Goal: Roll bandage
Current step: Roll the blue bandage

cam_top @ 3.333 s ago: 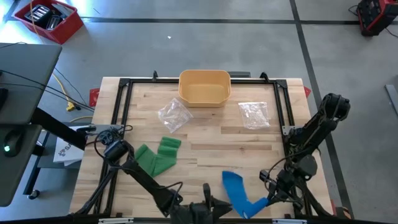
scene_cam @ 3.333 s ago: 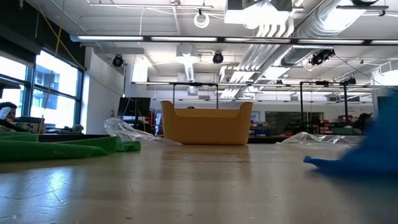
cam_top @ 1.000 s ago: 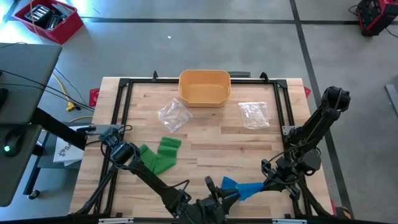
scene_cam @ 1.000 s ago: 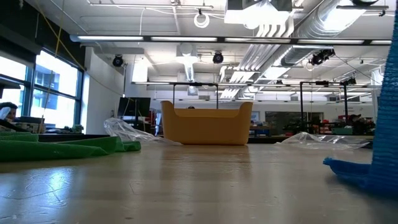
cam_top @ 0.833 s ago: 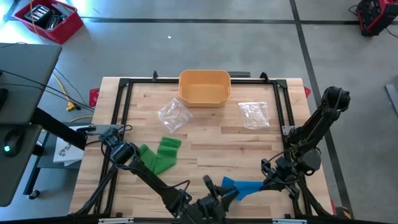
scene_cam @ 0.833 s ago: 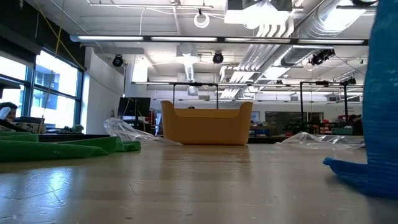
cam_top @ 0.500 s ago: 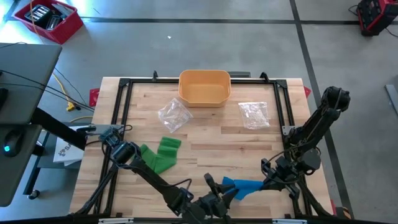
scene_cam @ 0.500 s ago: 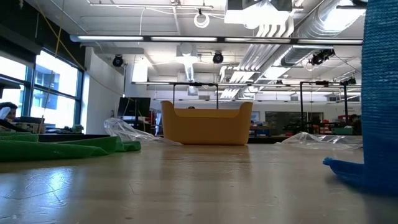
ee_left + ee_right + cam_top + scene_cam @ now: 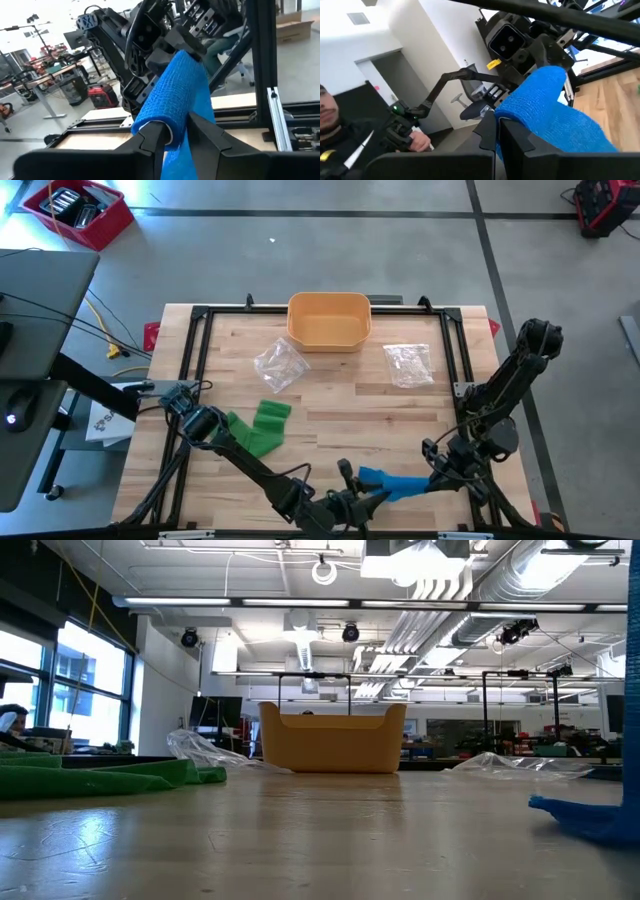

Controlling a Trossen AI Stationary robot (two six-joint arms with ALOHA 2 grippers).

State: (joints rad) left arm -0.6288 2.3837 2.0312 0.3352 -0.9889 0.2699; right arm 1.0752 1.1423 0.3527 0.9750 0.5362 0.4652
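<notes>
This is a big robot lab or workshop. The pale wooden table [image 9: 330,405] has a black metal frame around it and stands on a smooth grey concrete floor [image 9: 300,250] marked with dark lines. A red plastic crate of tools [image 9: 78,208] sits on the floor at about 10 o'clock from the table. Looking level across the table, shiny silver air pipes [image 9: 450,610] and long lights run along the high ceiling, tall windows [image 9: 60,680] let in daylight, and work benches with gear [image 9: 500,735] fill the back.
</notes>
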